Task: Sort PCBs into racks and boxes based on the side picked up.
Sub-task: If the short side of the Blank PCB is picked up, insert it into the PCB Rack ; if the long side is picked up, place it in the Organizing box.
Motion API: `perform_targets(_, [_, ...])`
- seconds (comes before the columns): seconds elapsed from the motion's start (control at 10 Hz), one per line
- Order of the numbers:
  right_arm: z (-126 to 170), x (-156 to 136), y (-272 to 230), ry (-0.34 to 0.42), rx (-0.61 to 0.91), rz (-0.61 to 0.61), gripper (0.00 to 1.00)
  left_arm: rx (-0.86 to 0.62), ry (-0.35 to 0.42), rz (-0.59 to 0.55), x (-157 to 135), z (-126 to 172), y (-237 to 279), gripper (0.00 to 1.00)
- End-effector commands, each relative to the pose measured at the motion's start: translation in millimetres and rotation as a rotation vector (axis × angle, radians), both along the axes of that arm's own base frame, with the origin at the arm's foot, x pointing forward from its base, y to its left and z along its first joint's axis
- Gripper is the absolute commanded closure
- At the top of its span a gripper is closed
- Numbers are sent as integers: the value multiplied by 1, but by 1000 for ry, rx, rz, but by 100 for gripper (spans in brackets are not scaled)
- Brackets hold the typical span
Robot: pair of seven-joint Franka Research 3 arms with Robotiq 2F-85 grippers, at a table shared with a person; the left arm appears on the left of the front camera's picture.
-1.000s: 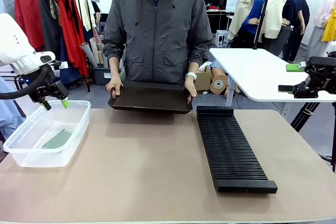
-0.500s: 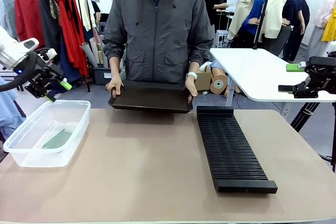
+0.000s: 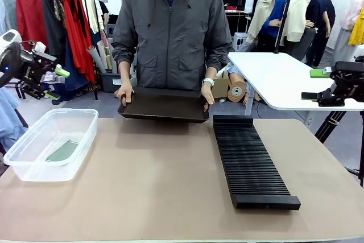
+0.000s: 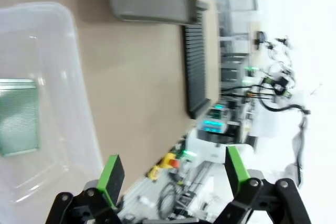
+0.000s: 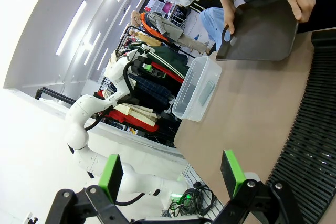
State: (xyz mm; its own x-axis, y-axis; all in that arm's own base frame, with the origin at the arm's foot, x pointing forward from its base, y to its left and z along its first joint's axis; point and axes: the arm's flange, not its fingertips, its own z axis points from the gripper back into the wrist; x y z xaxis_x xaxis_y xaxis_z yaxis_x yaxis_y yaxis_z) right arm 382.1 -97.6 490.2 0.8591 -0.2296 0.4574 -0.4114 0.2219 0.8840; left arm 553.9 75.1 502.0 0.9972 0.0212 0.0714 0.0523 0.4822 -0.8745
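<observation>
A green PCB point(image 3: 62, 151) lies flat on the floor of the clear box point(image 3: 34, 166) at the table's left; it shows pale green point(image 4: 18, 116) in the left wrist view, inside the box point(image 4: 79, 77). My left gripper point(image 3: 57, 83) hangs open and empty, up in the air beyond the box's far left corner, its green pads point(image 4: 111, 174) spread wide. The black ribbed rack point(image 3: 250, 160) lies on the right half of the table, nothing in its slots. My right gripper point(image 5: 173, 174) is open and empty, high off the table's right side to the right of the rack point(image 5: 315, 145).
A person stands at the far edge and grips a shallow smooth black tray point(image 3: 164, 105) with both hands, tilted above the table. A white side table point(image 3: 278, 78) stands at the back right, a clothes rail point(image 3: 57, 21) at the back left.
My left gripper has risen from just above the box's far end, turning its fingers sideways. The person, tray, box and rack have not moved.
</observation>
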Motion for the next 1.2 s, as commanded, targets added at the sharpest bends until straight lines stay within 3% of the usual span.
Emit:
perform_targets(0.0, [2,0,0,-5,8,1,0,-204,13,13,1,-5,5,0])
perform_targets(0.3, [2,0,0,-5,8,1,0,-391,-102,-21,-3,-18,-5,0])
perform_targets(0.6, [2,0,0,-5,8,1,0,-447,-181,39,-5,-22,-6,0])
perform_targets(0.7, [2,0,0,-5,8,1,0,-393,-104,-3,0,-24,-8,0])
perform_targets(1.1, [2,0,0,-5,8,1,0,-393,-104,-3,0,-24,-8,0])
